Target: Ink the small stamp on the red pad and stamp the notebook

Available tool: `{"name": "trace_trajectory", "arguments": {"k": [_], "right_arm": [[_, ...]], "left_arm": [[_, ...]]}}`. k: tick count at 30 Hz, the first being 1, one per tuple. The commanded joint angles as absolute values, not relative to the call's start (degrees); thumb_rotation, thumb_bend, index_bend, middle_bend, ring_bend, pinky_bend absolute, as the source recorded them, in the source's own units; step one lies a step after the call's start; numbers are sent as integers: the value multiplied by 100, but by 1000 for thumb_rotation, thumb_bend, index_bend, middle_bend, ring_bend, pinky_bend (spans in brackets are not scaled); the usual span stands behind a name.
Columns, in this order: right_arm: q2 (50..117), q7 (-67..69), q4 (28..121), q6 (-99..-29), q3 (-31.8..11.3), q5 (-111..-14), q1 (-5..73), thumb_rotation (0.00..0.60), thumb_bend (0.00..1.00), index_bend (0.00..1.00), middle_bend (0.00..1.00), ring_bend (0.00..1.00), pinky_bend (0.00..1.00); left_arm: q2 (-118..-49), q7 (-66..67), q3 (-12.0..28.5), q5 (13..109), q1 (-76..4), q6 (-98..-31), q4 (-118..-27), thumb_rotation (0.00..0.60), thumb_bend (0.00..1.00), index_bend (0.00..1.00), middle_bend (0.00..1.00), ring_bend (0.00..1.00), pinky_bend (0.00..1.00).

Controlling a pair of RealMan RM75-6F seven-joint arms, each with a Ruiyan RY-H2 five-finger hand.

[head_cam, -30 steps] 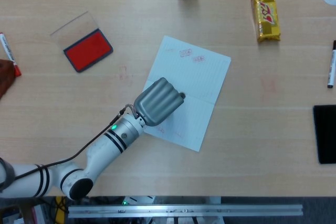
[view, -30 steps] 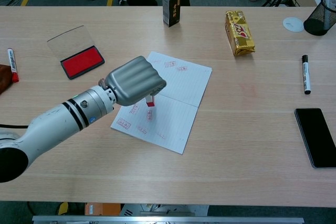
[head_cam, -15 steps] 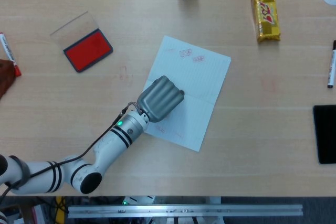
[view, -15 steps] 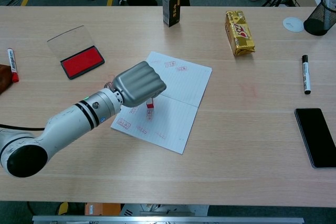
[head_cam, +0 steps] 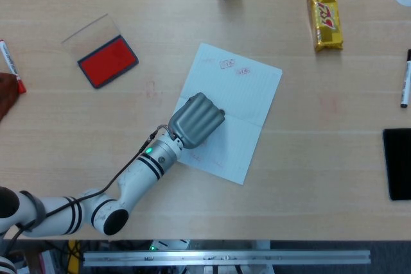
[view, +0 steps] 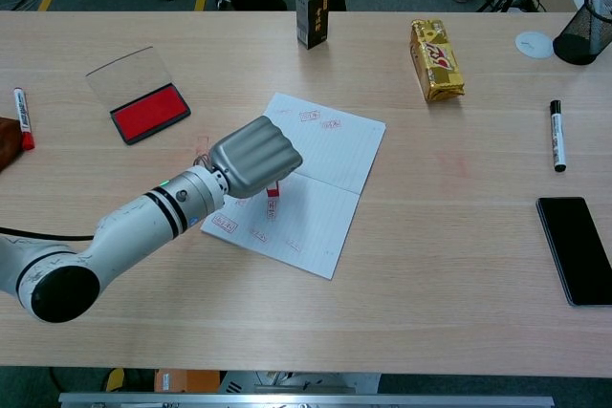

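Observation:
My left hand (head_cam: pixel 196 120) (view: pixel 254 157) is closed around the small stamp (view: pixel 273 189), whose red base shows just under the fingers in the chest view. The stamp's base sits down on the lower half of the open notebook (head_cam: pixel 250 101) (view: pixel 330 198). In the head view the hand hides the stamp. Several red stamp marks show on the page, near its top and its lower left. The red ink pad (head_cam: pixel 108 61) (view: pixel 149 112) lies open at the left with its clear lid behind it. My right hand is out of both views.
A dark small box (view: pixel 312 14) stands at the back. A yellow snack bar (view: pixel 437 59) lies back right. A marker (view: pixel 556 135) and a black phone (view: pixel 577 248) are at the right, a red-capped marker (view: pixel 21 117) at the far left, and a mesh pen cup (view: pixel 588 33) in the far right corner.
My left hand has lowered with the stamp from above the page until the stamp's base meets the paper; the forearm dropped lower too.

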State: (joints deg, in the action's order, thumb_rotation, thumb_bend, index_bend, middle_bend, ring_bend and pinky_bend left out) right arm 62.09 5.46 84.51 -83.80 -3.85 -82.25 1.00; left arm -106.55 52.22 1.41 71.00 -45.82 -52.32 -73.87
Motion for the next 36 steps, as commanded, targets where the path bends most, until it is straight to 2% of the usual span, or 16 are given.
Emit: {"name": "trace_trajectory", "arguments": {"k": [1, 16, 28, 36], "right_arm": [[6212, 547, 8449, -8383, -387, -8222, 97, 600, 311, 227, 328, 230, 264], [6206, 571, 8428, -8412, -412, -8215, 86, 600, 311, 227, 329, 230, 264], [6193, 558, 8490, -8413, -444, -8342, 180, 600, 310, 226, 329, 230, 264], [6183, 516, 8552, -8383, -430, -8420, 239, 600, 310, 227, 329, 230, 264]], "left_arm": [[-10660, 5229, 137, 7092, -4587, -5231, -7387, 600, 339, 617, 1000, 1000, 1000], [-10488, 5174, 197, 7115, -4585, -5389, -7644, 600, 338, 617, 1000, 1000, 1000], [-9377, 4858, 543, 7005, -4309, -6067, -9075, 600, 338, 607, 1000, 1000, 1000], [-8965, 4705, 311, 6992, -3984, -6364, -9124, 600, 338, 601, 1000, 1000, 1000]]}}
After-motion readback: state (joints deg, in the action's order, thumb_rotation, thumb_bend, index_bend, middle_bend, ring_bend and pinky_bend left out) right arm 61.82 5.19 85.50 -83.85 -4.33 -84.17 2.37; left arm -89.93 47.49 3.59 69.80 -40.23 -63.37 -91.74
